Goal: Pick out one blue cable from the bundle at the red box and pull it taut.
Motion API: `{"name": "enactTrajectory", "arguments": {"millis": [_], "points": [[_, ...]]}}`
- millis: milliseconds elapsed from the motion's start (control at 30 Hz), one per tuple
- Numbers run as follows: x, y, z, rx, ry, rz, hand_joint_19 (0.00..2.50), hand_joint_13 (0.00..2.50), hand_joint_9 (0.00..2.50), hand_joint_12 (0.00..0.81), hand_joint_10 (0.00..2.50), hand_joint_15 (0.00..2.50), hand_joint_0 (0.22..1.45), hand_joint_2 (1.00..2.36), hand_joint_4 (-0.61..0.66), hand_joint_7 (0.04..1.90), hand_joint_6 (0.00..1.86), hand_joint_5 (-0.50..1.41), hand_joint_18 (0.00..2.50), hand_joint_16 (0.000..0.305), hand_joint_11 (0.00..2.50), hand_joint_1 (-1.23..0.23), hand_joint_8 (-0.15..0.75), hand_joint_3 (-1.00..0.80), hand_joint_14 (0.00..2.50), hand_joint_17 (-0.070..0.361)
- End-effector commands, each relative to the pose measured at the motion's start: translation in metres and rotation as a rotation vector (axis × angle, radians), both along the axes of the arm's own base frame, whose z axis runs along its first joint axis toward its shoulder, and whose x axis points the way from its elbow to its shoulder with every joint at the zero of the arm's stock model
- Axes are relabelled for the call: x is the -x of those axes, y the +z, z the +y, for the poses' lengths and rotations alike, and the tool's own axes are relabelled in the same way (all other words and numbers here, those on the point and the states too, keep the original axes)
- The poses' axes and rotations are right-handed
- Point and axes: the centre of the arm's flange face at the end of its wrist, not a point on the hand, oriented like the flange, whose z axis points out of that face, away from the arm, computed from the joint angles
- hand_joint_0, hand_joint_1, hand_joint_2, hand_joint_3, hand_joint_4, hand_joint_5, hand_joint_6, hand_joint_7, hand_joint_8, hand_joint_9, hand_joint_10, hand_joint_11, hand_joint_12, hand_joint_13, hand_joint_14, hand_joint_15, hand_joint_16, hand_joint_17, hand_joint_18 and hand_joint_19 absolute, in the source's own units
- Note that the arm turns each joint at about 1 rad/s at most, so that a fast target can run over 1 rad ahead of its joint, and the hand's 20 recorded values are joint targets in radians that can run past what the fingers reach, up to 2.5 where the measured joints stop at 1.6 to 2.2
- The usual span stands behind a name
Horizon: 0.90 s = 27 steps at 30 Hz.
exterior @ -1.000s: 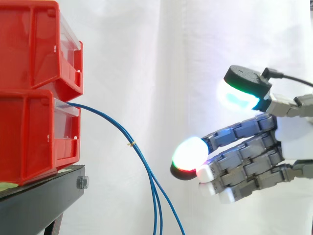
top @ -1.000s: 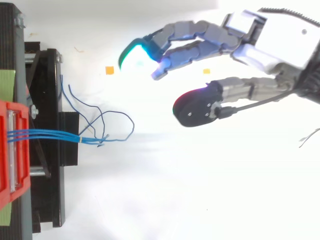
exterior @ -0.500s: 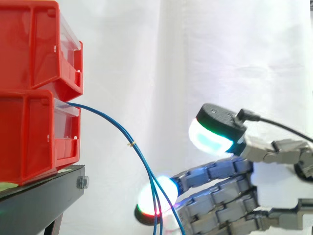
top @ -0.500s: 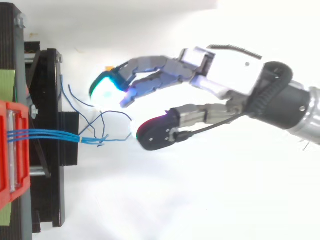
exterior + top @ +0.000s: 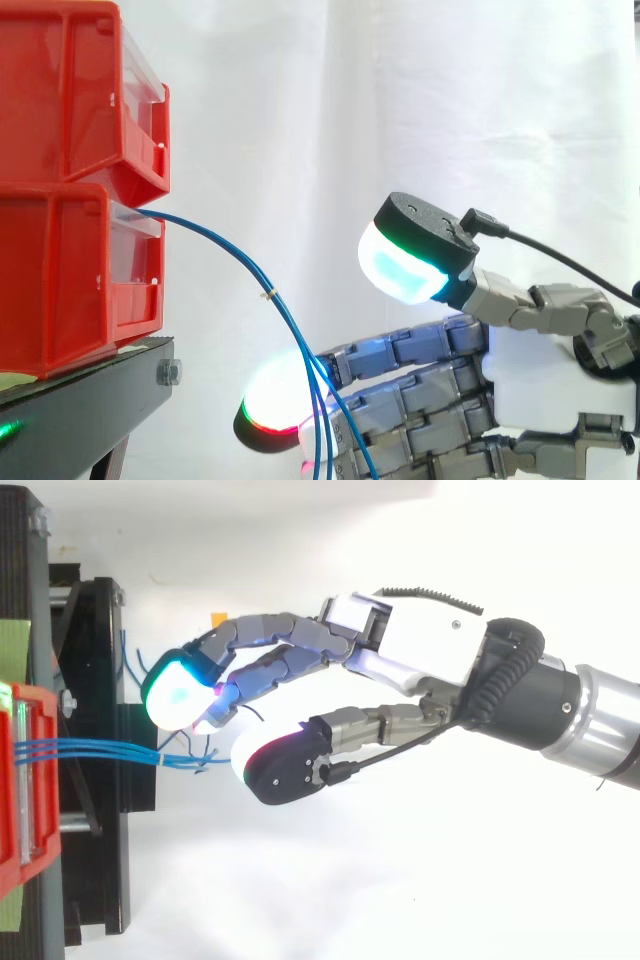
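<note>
The thin blue cables (image 5: pixel 100 750) run off the side view's bottom edge. From above, their loose ends are partly hidden beneath the grey jointed robot hand (image 5: pixel 420 650) (contact cannot be told). The left edge crops the stacked red plastic bins (image 5: pixel 60 270).

White-bodied, grey-linked hand (image 5: pixel 430 652) with glowing cyan and red pads (image 5: pixel 178 692)

1. The hand (image 5: pixel 420 650), a second ago well clear of the blue cables (image 5: pixel 250 275), has swept in toward the red bins (image 5: pixel 70 200) and dropped lower in the side view.
2. Its fingertips (image 5: pixel 180 692) now lie over the cables' loose loops, close to the black stand (image 5: pixel 100 780).
3. From the side, the fingers (image 5: pixel 400 350) now cross behind the hanging cables, with the thumb pad (image 5: pixel 405 265) above.
</note>
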Motion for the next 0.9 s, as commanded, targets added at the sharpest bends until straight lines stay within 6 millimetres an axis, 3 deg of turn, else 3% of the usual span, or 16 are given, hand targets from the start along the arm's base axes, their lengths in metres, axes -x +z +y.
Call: {"name": "enactTrajectory", "arguments": {"millis": [0, 100, 867], "points": [[-0.007, -0.028, 0.001, -0.017, 0.025, -0.002, 0.59, 0.63, 0.78, 0.294, 0.02, 0.45, 0.50, 1.00, 0.22, 0.80, 0.50, -0.18, 0.43, 0.044, 0.44, -0.54, 0.215, -0.50, 0.02, 0.099], [-0.016, -0.041, 0.002, -0.078, 0.067, -0.044, 0.61, 0.65, 0.79, 0.289, 0.01, 0.48, 0.52, 1.00, 0.21, 0.83, 0.50, -0.18, 0.43, 0.043, 0.46, -0.54, 0.211, -0.47, 0.02, 0.097], [-0.025, -0.031, 0.002, -0.123, 0.145, -0.138, 0.65, 0.69, 0.82, 0.286, 0.02, 0.52, 0.55, 1.00, 0.20, 0.92, 0.50, -0.16, 0.46, 0.042, 0.50, -0.56, 0.203, -0.45, 0.02, 0.095]]}}
